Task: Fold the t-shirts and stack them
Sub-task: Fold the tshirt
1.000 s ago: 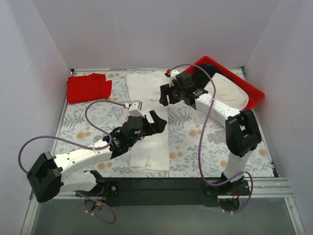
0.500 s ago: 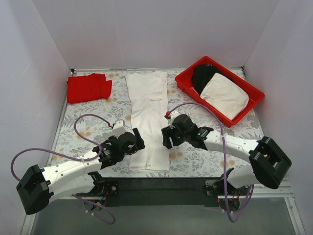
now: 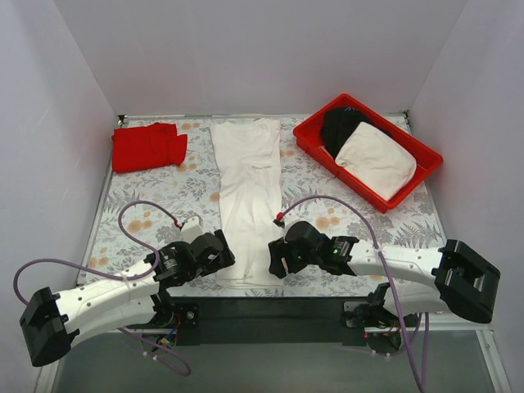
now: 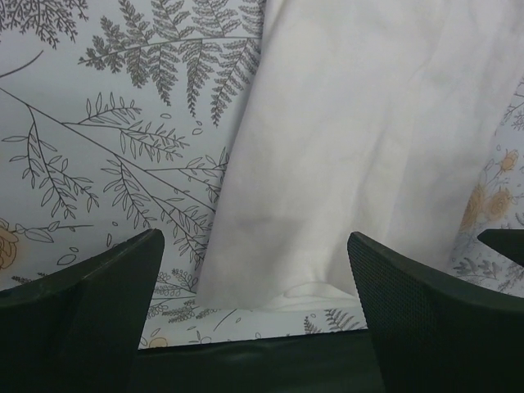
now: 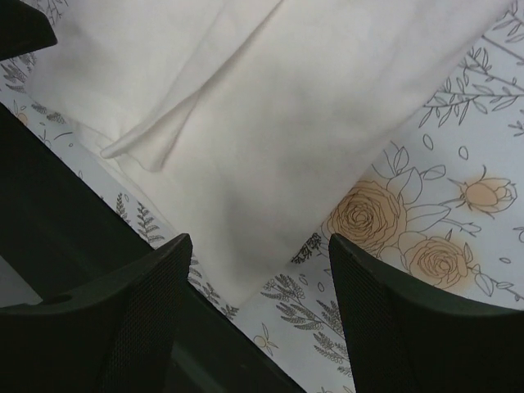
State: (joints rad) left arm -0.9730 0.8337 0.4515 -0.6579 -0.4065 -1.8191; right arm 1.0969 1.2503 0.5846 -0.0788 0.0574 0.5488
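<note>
A white t-shirt (image 3: 248, 192), folded into a long strip, lies down the middle of the flowered table. A red t-shirt (image 3: 148, 146) lies folded at the far left. My left gripper (image 3: 214, 254) is open beside the strip's near left corner, and the white cloth (image 4: 344, 155) shows between its jaws. My right gripper (image 3: 281, 260) is open beside the strip's near right corner, over the white hem (image 5: 246, 147). Neither gripper holds anything.
A red plastic tray (image 3: 426, 153) at the far right holds an off-white garment (image 3: 376, 159) and a black garment (image 3: 341, 125). The table's dark near edge (image 4: 262, 364) runs just below both grippers. White walls stand on three sides.
Both arms have swung back from the strip's middle and far part to its near end. The left gripper came down left of the hem, the right one from the tray side.
</note>
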